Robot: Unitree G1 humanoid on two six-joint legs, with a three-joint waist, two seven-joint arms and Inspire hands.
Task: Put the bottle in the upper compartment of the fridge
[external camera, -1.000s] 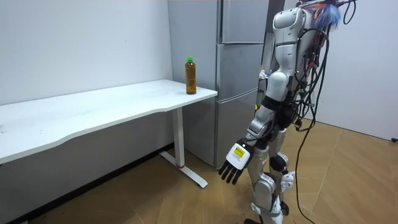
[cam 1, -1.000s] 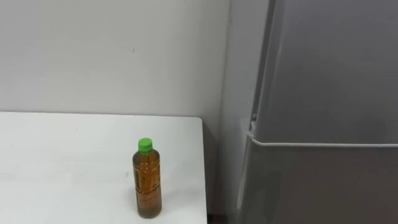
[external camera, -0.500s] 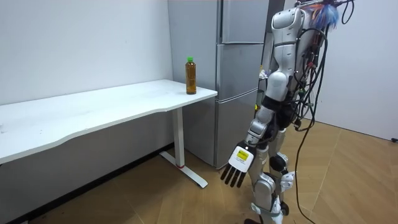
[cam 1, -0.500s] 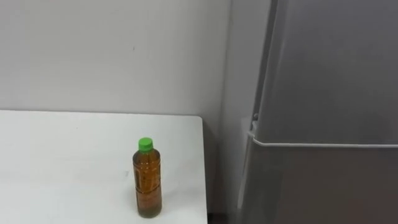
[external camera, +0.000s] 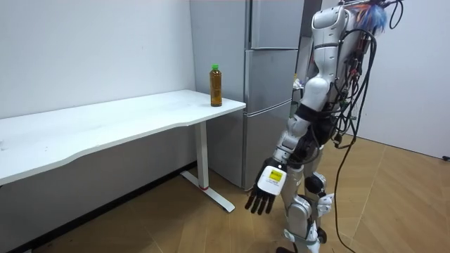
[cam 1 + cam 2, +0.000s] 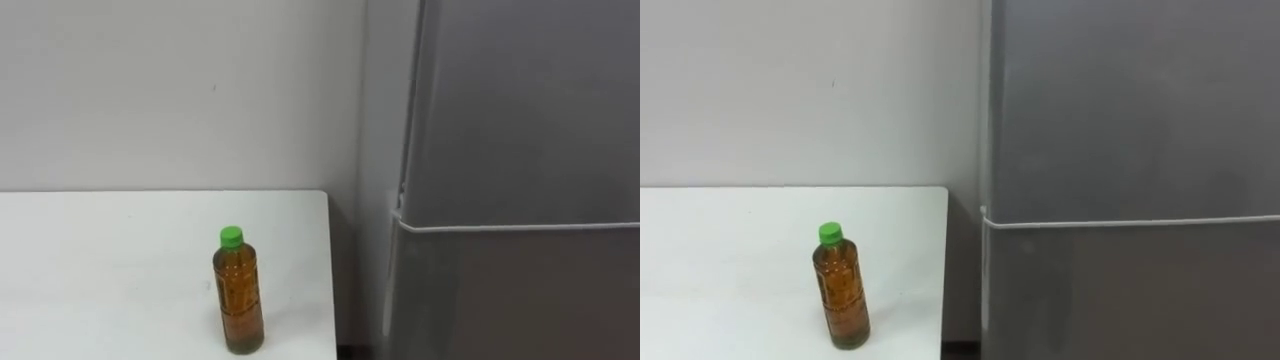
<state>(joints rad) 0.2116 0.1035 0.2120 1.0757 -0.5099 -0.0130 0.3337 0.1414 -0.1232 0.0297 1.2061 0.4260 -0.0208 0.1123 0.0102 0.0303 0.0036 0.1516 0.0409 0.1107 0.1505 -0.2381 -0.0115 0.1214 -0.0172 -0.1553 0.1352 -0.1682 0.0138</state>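
A clear bottle (image 6: 238,295) of amber drink with a green cap stands upright near the right end of the white table (image 6: 100,260), close to its front corner. Just to its right rises the grey fridge, whose upper door (image 6: 520,110) is closed above the seam to the lower door (image 6: 510,295). In the room view the bottle (image 5: 216,86) is at the table end by the fridge (image 5: 271,24). I stand a step back from the fridge. My left hand (image 5: 264,190) hangs low at knee height, fingers straight, holding nothing.
A plain white wall runs behind the table (image 5: 105,123). A narrow gap separates the table's end from the fridge side. Wooden floor (image 5: 176,225) lies open between me and the table.
The head view has shifted a little, so the fridge edge sits further left. My left hand has swung slightly and turned. The bottle has not moved.
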